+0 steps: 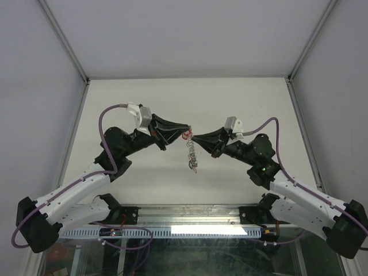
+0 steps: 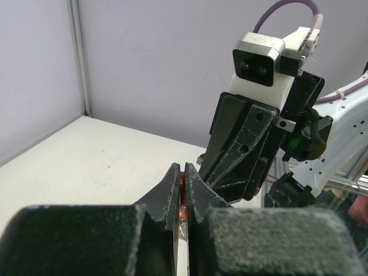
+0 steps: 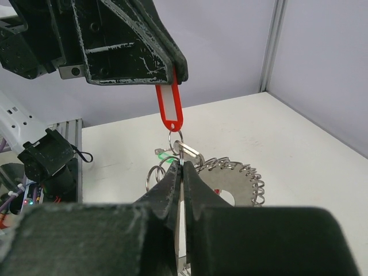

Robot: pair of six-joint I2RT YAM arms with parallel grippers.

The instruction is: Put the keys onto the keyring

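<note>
Keyring hangs between the two arms above the bench, its silvery cord coiled like a spring. Left claw is clamped on the red tag, which juts from its tips in the right wrist view. Small rings link the tag to the keyring below it. Right claw is closed, with its tips right at those small rings; whether it pinches one I cannot tell. Green key peeks out just left of the tips.
</note>
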